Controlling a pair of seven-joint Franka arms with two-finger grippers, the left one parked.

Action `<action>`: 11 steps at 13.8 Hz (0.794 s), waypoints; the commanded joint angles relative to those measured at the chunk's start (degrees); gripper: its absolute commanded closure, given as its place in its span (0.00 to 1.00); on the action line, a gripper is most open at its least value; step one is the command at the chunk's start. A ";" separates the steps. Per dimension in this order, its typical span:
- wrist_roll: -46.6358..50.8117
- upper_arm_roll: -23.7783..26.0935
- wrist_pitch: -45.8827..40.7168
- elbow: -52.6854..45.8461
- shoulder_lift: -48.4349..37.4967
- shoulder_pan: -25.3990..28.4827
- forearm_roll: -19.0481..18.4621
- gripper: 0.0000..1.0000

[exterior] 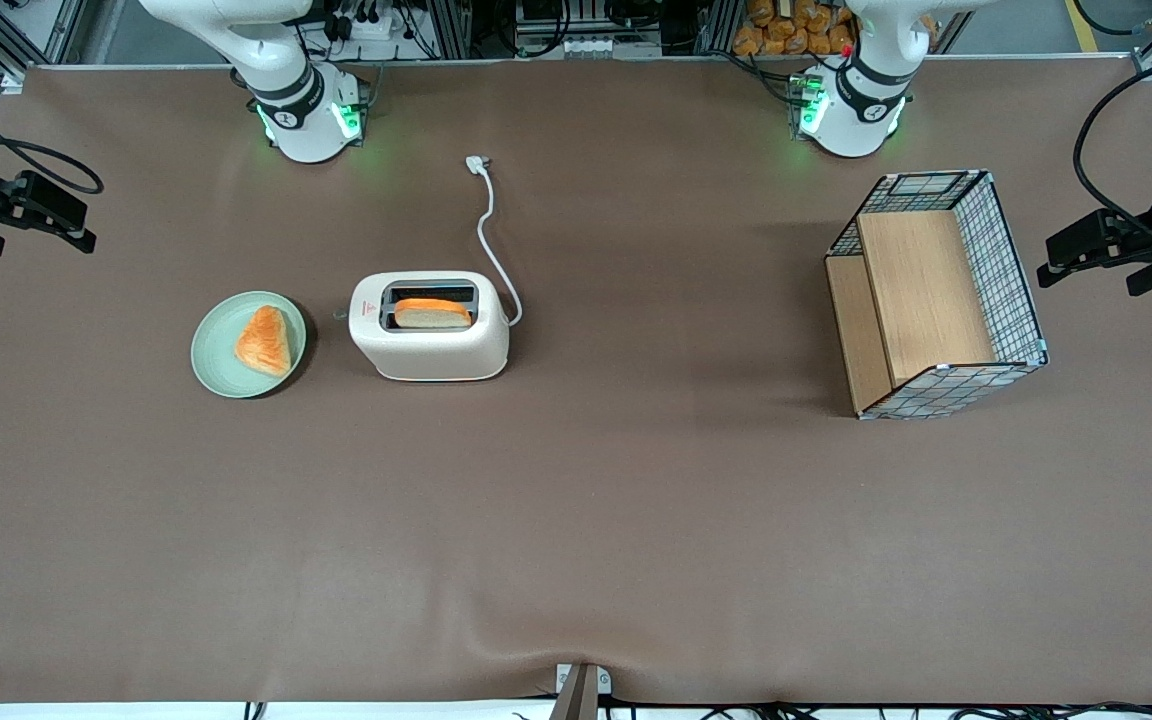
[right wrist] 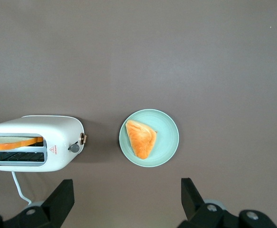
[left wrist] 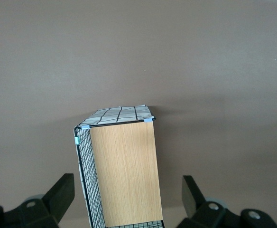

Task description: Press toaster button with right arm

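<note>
- Two fingers of the gripper spread wide, gripping nothing; hanging off the working arm's end of the table, well apart from the toaster.
- Next from the fingers, a green plate with a wedge of bread, sitting between the gripper and the toaster's narrow end.
- Then the toaster button, a small grey tab on the narrow end facing the plate, so on the end turned toward the fingers.
- Seen from the wrist: same tab poking out of the toaster toward the plate, just beside the red mark.
- Long axis running away from the fingers, cord at the end farthest from them; slice standing in a slot.
- Judged: calls for travel over the plate, then a downward press on the tab.
</note>
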State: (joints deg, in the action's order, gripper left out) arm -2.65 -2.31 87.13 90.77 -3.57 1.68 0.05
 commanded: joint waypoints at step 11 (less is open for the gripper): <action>-0.25 -0.50 -1.52 -0.07 -0.65 0.69 -1.19 0.00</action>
State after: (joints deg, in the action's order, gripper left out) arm -2.64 -2.46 86.37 90.69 -3.57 1.84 -0.05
